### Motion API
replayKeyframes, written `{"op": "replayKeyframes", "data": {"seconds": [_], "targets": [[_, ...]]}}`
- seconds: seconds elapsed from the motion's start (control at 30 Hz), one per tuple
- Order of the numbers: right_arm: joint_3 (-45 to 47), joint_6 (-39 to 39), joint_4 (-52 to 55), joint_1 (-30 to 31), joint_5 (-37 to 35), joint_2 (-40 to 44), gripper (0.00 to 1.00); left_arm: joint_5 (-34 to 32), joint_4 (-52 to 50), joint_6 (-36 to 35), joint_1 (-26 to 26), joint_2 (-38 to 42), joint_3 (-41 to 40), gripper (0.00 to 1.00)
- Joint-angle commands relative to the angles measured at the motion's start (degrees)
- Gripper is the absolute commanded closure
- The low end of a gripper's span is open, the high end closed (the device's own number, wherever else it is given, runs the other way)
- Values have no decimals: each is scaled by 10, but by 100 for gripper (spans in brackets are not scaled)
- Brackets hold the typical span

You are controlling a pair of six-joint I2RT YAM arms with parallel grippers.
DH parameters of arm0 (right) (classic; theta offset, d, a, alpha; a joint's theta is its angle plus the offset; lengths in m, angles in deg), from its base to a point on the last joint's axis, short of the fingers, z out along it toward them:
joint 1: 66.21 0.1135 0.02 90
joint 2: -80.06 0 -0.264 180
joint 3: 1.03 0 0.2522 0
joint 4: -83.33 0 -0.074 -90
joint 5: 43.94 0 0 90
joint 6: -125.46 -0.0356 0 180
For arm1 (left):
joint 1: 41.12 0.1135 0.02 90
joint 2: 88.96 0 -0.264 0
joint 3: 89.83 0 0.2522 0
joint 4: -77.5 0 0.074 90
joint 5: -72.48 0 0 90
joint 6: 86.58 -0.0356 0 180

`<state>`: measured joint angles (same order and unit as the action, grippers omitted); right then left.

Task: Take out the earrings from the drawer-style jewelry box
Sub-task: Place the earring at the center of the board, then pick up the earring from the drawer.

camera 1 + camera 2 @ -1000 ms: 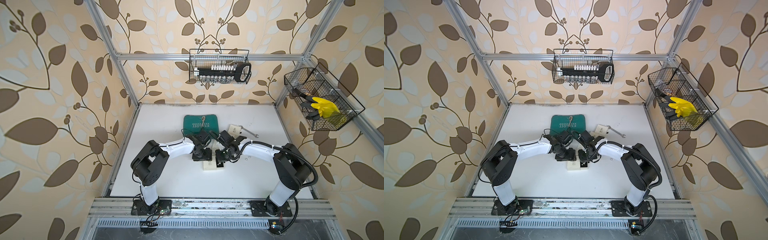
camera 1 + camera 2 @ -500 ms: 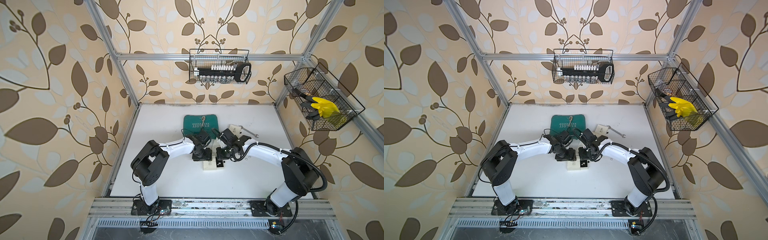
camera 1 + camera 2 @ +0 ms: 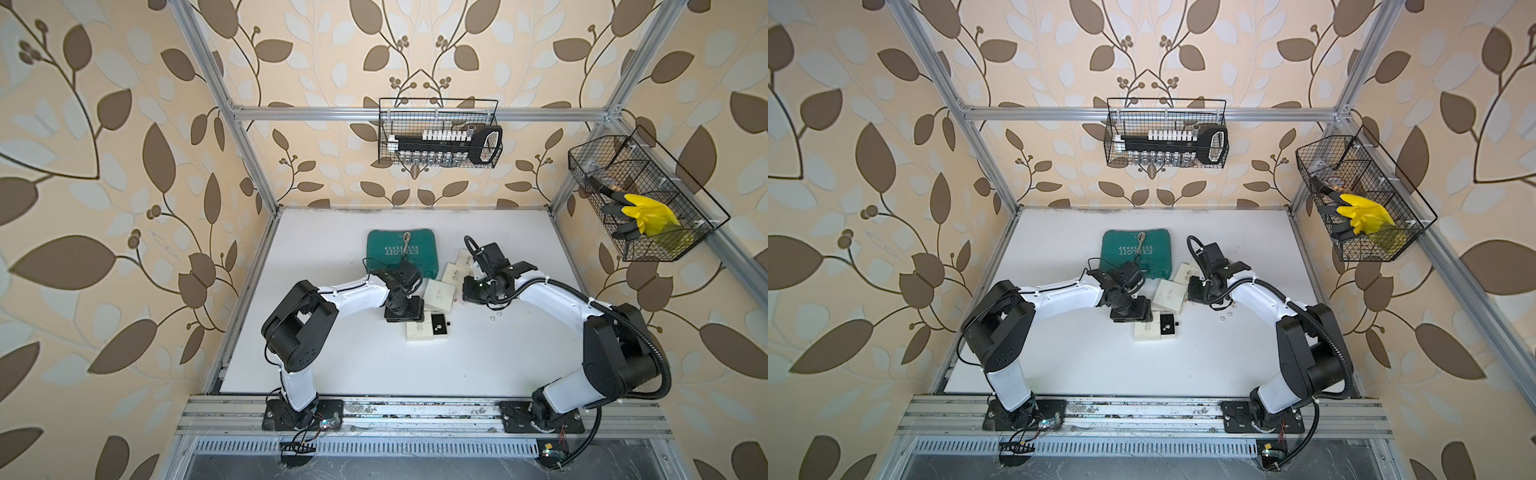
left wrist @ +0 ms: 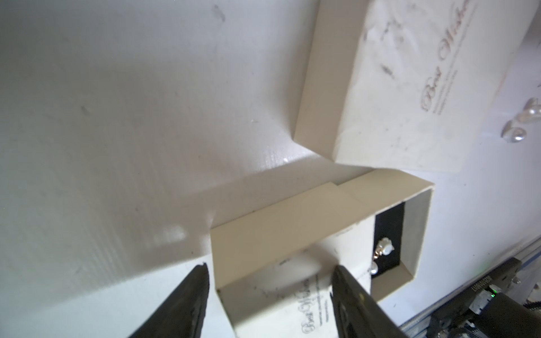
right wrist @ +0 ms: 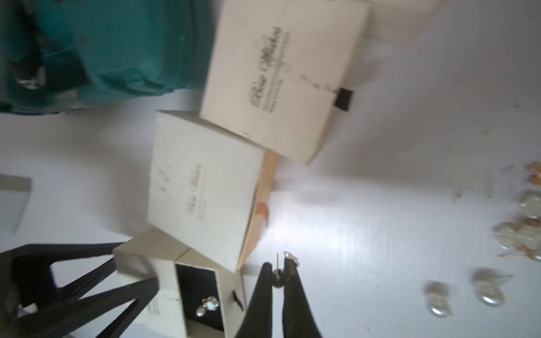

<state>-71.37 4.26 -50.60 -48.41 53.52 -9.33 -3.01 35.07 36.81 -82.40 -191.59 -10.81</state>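
right claw [image 5: 278,272]: nearly closed, pinching one earring [image 5: 278,281] by its bead | left claw [image 4: 269,265]: part open over jewelry box [image 4: 278,216] | second earring [image 5: 208,305]: in drawer [image 5: 191,282], beside right claw | handling: likely light, slippery, bendable post; grip bead

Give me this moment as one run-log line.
left gripper: part open over jewelry box | right gripper: shut on earring, outside drawer | drawer: open, second earring inside | table: loose earrings

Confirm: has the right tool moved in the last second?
Yes. The right tool, shut on one earring, has drawn back from the open drawer, toward the robot's right and the loose earrings, as both top views show.
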Motion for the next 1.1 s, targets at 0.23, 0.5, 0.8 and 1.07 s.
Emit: {"op": "replayKeyframes", "data": {"seconds": [0.23, 0.5, 0.8, 1.07], "targets": [[42, -38, 17, -78, -43, -41, 80, 5, -25, -14, -6, 6, -14, 32], [43, -11, 37, -44, -74, 26, 73, 8, -20, -17, -6, 6, -14, 32], [39, 59, 26, 83, 42, 73, 73, 9, -17, -12, -6, 0, -16, 32], [26, 55, -8, 175, 95, 30, 74, 9, -16, -10, -6, 2, -20, 32]]}}
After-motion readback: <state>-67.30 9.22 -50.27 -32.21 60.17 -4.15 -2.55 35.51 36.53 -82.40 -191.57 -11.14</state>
